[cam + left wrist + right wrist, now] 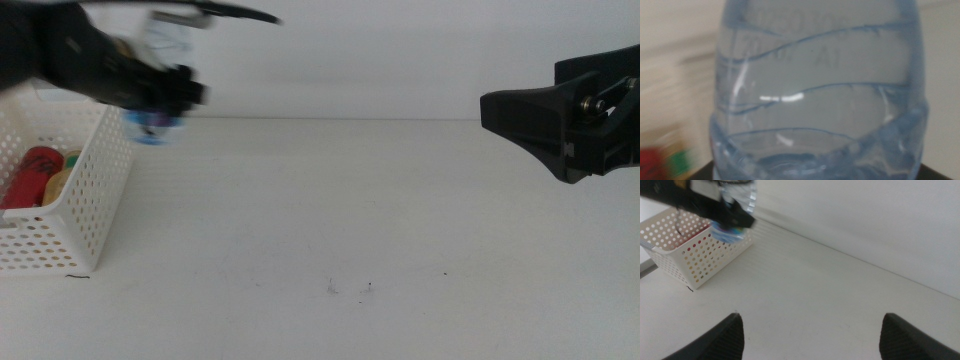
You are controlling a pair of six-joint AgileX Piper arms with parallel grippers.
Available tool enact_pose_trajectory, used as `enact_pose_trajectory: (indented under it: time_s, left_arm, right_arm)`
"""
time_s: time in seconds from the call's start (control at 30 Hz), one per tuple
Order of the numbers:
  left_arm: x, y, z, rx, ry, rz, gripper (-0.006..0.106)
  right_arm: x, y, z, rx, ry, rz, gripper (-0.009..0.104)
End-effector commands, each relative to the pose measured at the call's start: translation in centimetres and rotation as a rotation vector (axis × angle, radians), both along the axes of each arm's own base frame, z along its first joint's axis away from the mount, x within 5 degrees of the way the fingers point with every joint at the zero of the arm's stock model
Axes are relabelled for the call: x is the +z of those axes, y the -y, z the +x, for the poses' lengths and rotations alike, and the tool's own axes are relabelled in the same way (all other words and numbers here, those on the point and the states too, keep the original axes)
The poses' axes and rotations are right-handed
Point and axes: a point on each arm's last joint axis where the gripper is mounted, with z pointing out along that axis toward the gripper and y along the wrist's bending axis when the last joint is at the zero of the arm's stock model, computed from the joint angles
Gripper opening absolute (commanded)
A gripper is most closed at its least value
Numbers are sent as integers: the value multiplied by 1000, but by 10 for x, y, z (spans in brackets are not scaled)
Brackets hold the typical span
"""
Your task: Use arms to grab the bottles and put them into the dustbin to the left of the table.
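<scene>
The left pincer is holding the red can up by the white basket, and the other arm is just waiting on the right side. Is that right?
Not quite. The left pincer is holding the clear water bottle, as the left wrist view shows. The red can already lies inside the white basket. The rest is right: the right pincer waits at the right side.

The dustbin (70, 200) sits at the table's (350, 220) left edge, with the can (30, 178) and the tea bottle (62, 180) lying inside it side by side. Left gripper (160, 95) is above the bin's far right corner, gripping the water bottle (160, 60) (blurred here). Right gripper (560, 120) hangs far right, jaws apart, well clear.
</scene>
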Motion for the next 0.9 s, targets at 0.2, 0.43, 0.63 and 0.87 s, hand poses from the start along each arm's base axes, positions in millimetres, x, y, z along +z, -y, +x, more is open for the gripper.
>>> enact_pose_trajectory:
  time_s: [0.2, 0.43, 0.63, 0.87]
  left_arm:
    - [42, -107, 10, 171, -97, 75, -2]
    - [2, -150, 26, 260, -202, -1, -2]
    - [-43, -154, 44, 269, -300, -21, 1]
    - [-71, -156, 48, 251, -402, -2, 47]
  right_arm:
    - [4, 0, -2, 5, 15, 7, 82]
    - [4, 0, -2, 5, 15, 7, 82]
    - [4, 0, -2, 5, 15, 7, 82]
    - [4, 0, -2, 5, 15, 7, 82]
